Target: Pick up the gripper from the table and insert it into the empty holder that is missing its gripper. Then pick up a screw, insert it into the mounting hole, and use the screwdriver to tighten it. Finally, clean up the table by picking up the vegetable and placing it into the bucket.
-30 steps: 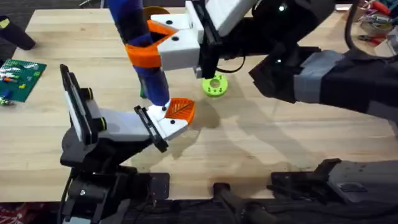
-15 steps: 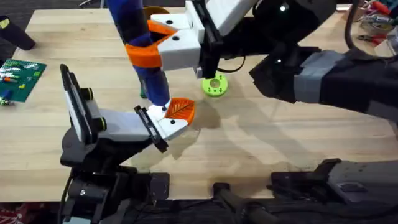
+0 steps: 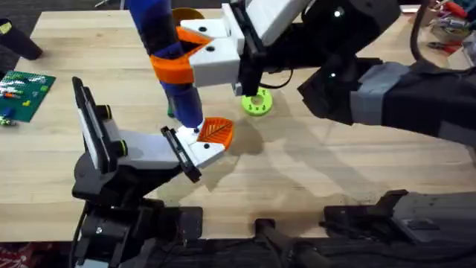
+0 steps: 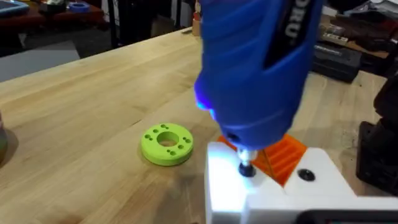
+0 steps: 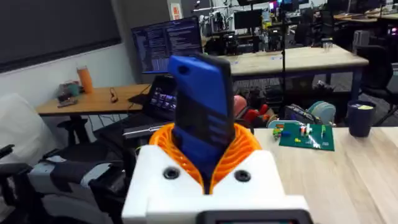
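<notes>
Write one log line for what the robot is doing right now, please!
step: tightening screw | right gripper: shut on screwdriver | tip: on holder | gripper: seated in holder

Blue screwdriver (image 3: 167,56), ribbed orange gripper (image 3: 216,131), white holder (image 3: 195,149), seemingly green ring (image 3: 256,103).

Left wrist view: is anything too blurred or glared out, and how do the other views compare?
Left wrist view: the thick blue cylindrical screwdriver is close and soft, the white wedge-shaped holder glares, and the green plastic disc is sharp. Overhead: the right arm is dark and blurred. Right wrist: the background is clear.
</notes>
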